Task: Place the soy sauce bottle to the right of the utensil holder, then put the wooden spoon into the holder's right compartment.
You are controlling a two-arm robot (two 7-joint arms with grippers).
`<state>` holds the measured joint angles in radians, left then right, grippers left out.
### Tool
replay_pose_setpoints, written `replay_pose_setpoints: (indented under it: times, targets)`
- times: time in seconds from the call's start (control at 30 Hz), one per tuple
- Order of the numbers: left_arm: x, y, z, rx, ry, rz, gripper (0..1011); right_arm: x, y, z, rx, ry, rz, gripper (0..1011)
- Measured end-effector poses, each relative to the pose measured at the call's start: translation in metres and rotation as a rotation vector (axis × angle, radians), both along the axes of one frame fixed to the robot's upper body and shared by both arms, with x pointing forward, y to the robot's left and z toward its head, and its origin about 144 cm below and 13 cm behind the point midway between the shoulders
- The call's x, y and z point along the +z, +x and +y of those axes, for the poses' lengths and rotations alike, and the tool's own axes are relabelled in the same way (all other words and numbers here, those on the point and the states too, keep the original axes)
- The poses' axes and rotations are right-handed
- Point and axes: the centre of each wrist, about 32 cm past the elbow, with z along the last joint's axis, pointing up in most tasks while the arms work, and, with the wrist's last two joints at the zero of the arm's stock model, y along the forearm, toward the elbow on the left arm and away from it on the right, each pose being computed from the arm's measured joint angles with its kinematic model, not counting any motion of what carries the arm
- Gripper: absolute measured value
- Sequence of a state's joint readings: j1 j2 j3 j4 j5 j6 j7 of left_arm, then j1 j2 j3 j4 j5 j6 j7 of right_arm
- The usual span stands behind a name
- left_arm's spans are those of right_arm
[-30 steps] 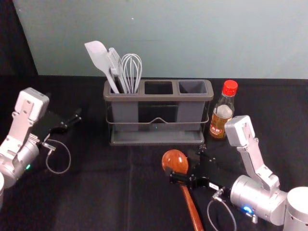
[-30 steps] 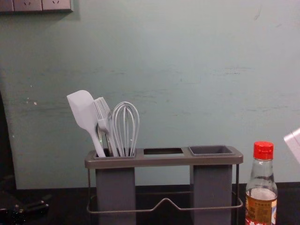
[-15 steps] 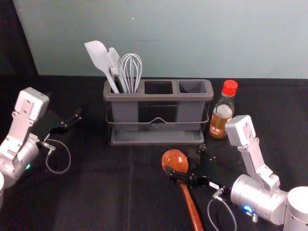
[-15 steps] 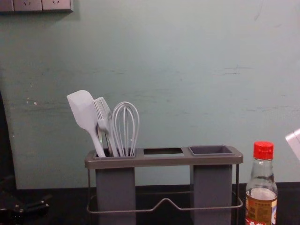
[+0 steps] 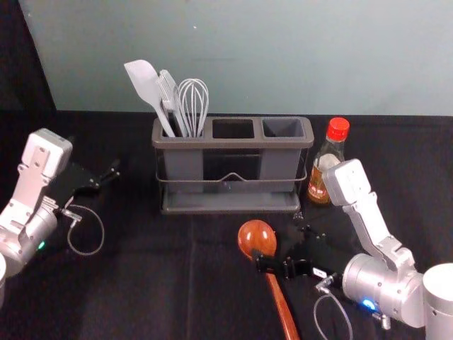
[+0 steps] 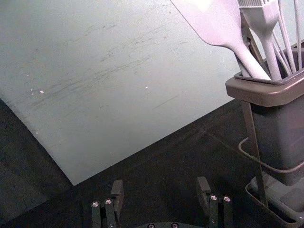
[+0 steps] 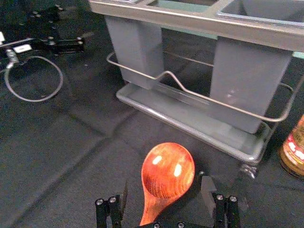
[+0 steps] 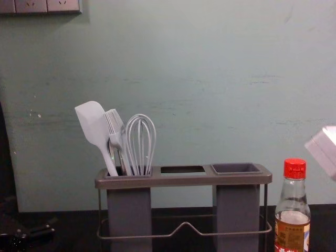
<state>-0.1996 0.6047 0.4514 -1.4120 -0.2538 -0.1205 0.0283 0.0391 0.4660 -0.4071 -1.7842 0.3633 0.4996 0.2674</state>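
Note:
In the head view, my right gripper (image 5: 278,242) is open at the wooden spoon (image 5: 257,237), which lies on the cloth before the utensil holder (image 5: 230,208). In the right wrist view, the spoon's bowl (image 7: 168,171) shows ahead of and partly between the spread fingers of my right gripper (image 7: 165,188); no grip on it is visible. The soy sauce bottle (image 5: 326,172) stands upright just right of the holder, also in the chest view as a red-capped bottle (image 8: 293,223). My left gripper (image 5: 93,155) is parked at the left, open in the left wrist view (image 6: 160,184).
A white spatula (image 5: 145,83), a brush and a whisk (image 5: 193,103) stand in the holder's left compartment. My right forearm (image 5: 364,212) stands close in front of the bottle in the head view. A pale wall (image 5: 283,57) rises behind the table.
My right gripper has shifted slightly to the right beside the spoon, while the upper white part of that arm has tipped left and shows more in the chest view. Spoon, bottle and left arm are unmoved.

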Motion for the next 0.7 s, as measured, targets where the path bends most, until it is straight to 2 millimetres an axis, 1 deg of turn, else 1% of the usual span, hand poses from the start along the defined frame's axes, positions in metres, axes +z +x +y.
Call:
replay_pose_setpoints:
  times: [0.13, 0.23, 0.47, 0.7]
  targets:
    - [0.000, 0.000, 0.000, 0.000, 0.000, 0.000, 1005, 0.012, -0.001, 0.011, -0.060, -0.049, 0.059, 1002]
    - [0.000, 0.000, 0.000, 0.000, 0.000, 0.000, 1004, 0.015, 0.001, 0.016, -0.082, -0.070, 0.092, 1002]
    - [0.000, 0.000, 0.000, 0.000, 0.000, 0.000, 1005, 0.017, 0.014, 0.036, -0.106, -0.097, 0.154, 1003]
    - [0.000, 0.000, 0.000, 0.000, 0.000, 0.000, 1005, 0.017, 0.018, 0.051, -0.111, -0.116, 0.150, 1002]
